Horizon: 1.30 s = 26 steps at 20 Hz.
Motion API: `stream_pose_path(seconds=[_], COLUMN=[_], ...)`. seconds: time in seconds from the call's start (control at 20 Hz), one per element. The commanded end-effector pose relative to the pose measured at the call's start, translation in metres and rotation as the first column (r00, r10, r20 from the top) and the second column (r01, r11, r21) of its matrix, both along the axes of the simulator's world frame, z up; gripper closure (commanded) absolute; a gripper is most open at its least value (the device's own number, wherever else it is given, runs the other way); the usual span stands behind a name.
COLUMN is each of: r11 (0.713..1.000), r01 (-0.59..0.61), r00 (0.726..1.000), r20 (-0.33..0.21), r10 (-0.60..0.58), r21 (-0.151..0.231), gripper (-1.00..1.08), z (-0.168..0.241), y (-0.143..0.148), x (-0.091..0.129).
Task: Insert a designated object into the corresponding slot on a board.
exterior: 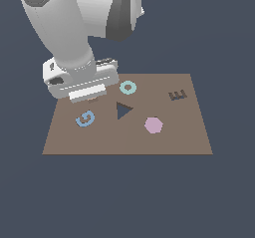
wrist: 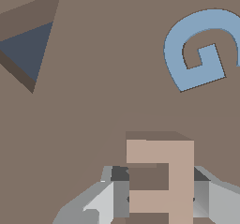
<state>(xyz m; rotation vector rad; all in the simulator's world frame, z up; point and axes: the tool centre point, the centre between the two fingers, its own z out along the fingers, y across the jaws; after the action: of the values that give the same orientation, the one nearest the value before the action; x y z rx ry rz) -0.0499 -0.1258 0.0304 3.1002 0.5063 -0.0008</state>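
i read the jaws (wrist: 159,195) as clenched on the tan e block (wrist: 161,181), low over the board (exterior: 174,142), since its e-shaped recess (exterior: 177,95) lies well apart.

Tan E (wrist: 161,181) cut off by wrist-view edge; hidden behind arm in ext. view.

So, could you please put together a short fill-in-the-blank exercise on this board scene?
1. The gripper has one finger on each side of the tan letter ____.
2. The letter G on the board is coloured ____.
3. The pink piece has ____ sides.
4. In the exterior view, the E-shaped slot lies near the board's far ____ corner.

Missing words: E; blue; six; right
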Motion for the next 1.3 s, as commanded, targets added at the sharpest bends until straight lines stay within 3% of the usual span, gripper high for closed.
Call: stream_pose_path(seconds=[0.0, 0.3, 0.55, 0.7, 0.9, 1.25], r11=[0.999, 0.971, 0.893, 0.823, 0.707, 0.454], r01=[-0.049, -0.239, -0.45, -0.569, -0.707, -0.891], r00=[0.999, 0.971, 0.893, 0.823, 0.707, 0.454], r20=[0.001, 0.001, 0.001, 0.001, 0.001, 0.0], r10=[0.049, 0.239, 0.45, 0.569, 0.707, 0.891], r21=[0.0, 0.0, -0.001, -0.001, -0.001, -0.001], gripper=[1.08, 1.08, 1.08, 1.08, 1.08, 1.08], z=[0.001, 0.002, 0.004, 0.005, 0.006, 0.008], y=[0.009, 0.044, 0.09, 0.121, 0.161, 0.231], x=[0.008, 0.033, 0.053, 0.06, 0.063, 0.049])
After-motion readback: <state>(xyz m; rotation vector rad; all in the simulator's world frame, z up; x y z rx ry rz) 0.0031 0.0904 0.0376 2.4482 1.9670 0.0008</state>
